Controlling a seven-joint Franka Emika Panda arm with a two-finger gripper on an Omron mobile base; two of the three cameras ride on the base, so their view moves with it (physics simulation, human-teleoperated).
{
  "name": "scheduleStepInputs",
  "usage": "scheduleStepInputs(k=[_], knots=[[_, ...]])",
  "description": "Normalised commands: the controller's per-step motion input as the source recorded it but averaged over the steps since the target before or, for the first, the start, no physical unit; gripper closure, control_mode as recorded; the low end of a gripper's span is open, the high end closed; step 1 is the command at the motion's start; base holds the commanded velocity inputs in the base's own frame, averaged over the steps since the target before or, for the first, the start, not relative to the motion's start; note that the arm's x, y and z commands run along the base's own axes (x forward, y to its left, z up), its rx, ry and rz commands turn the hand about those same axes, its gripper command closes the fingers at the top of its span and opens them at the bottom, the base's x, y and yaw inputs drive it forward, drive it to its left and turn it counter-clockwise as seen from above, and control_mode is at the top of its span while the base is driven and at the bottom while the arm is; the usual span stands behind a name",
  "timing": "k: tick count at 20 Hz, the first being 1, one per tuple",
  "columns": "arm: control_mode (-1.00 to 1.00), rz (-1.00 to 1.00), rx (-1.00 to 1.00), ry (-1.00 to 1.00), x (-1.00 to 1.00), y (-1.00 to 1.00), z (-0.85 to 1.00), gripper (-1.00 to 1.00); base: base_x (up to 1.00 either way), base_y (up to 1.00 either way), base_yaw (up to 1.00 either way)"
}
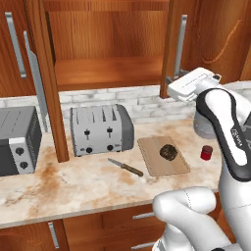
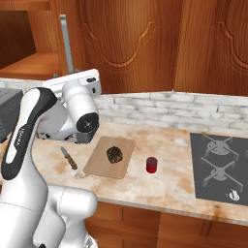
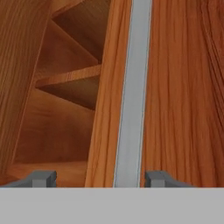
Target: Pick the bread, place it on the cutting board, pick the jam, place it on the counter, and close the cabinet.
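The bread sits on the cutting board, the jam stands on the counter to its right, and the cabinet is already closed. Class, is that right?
Not quite: the cabinet is open, its shelf bare in the left base view. The bread is on the cutting board, the jam on the counter.

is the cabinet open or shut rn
Open: the cabinet shows its bare shelf, both doors swung out, and the hand straddles one door's handle.

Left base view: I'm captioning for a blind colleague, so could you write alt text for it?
The white arm's gripper reaches up to the open cabinet's right door handle. Below, on the counter, the bread sits on the cutting board, the jam beside it.
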Motion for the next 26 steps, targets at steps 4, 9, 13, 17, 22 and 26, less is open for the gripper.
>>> scheduleStepInputs(k=[4, 9, 13, 17, 22, 26], knots=[[-1.00, -0.03, 0.00, 0.00, 0.59, 0.19, 0.00, -1.00, 0.00, 0.00, 0.00], [-1.00, -0.03, 0.00, 0.00, 0.60, 0.10, 0.00, -1.00, 0.00, 0.00, 0.00], [-1.00, 0.00, 0.00, 0.00, 0.57, 0.00, 0.00, -1.00, 0.00, 0.00, 0.00], [-1.00, -0.01, 0.00, 0.00, 0.56, 0.01, 0.00, -1.00, 0.00, 0.00, 0.00], [-1.00, -0.02, 0.00, 0.00, 0.45, 0.09, 0.00, -1.00, 0.00, 0.00, 0.00], [-1.00, -0.01, 0.00, 0.00, 0.14, 0.15, 0.00, -1.00, 0.00, 0.00, 0.00]])
